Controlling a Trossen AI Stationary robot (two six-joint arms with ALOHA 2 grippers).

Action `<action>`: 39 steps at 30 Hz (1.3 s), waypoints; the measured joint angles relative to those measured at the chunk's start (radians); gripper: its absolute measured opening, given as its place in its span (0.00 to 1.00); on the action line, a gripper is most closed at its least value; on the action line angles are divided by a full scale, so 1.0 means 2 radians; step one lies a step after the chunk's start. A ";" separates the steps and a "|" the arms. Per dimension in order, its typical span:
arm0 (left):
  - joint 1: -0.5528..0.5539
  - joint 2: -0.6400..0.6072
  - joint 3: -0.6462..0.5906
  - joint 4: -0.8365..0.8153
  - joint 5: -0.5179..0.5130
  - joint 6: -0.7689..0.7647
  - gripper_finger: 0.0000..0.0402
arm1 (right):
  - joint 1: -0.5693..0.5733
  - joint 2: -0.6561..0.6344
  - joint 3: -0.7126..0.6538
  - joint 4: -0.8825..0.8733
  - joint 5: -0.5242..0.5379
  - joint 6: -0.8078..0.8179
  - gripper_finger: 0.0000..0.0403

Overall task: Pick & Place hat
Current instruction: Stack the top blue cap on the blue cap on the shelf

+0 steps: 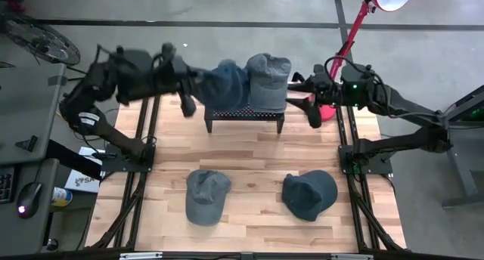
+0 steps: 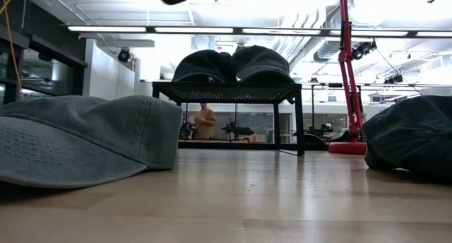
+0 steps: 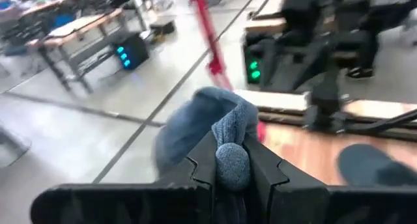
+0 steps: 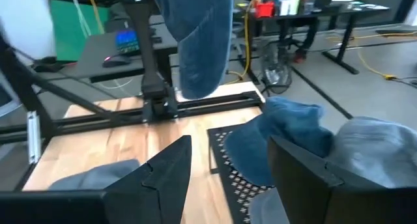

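So starting on the left: the left gripper (image 1: 198,82) was up over the back of the table, fingers pinched tight on a fold of a blue hat (image 1: 227,82). In the left wrist view you could see the denim bunched between the two dark fingers (image 3: 199,172), so that hat (image 3: 208,129) was definitely held, hanging well above the little black rack (image 1: 245,118), where another blue hat already sat on the left end.

Next to it, on the right half of the rack, a grey hat (image 1: 268,82) sat on the mesh top, touching the other blue one. From the low view the grey cap and that other blue one looked side by side on the rack (image 2: 233,93), though the grip itself wasn't visible from there.

Closer to the front edge of the wooden table (image 1: 257,158), two more hats just lay flat: a grey-blue one (image 1: 206,196) left of centre and a darker one (image 1: 309,194) to its right, well apart from the rack.

Over on the right, the right gripper (image 1: 311,101) hovered just beside the rack's right end, fingers spread apart with nothing in them. Its wrist view showed the gap between the fingers (image 4: 166,168) clear. A red lamp stand (image 1: 349,41) stood behind that arm.
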 joint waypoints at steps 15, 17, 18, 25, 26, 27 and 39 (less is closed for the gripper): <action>0.346 0.061 0.012 -0.058 0.463 0.047 0.09 | -0.015 -0.003 0.000 -0.020 0.108 0.015 0.45; 0.375 0.078 0.012 -0.060 0.509 0.048 0.09 | -0.015 -0.003 0.000 -0.022 0.126 0.021 0.45; 0.386 0.087 0.012 -0.061 0.530 0.048 0.09 | -0.015 -0.003 0.000 -0.022 0.134 0.024 0.45; 0.419 0.137 0.011 -0.089 0.631 0.037 0.09 | -0.014 -0.003 0.000 -0.035 0.176 0.047 0.45; 0.419 0.141 0.011 -0.098 0.633 0.036 0.09 | -0.015 -0.003 0.000 -0.037 0.182 0.049 0.45; 0.419 0.144 0.011 -0.107 0.635 0.036 0.09 | -0.015 -0.003 0.000 -0.039 0.189 0.051 0.45; 0.418 0.162 0.011 -0.089 0.633 0.025 0.09 | -0.017 -0.003 0.000 -0.035 0.308 -0.029 0.45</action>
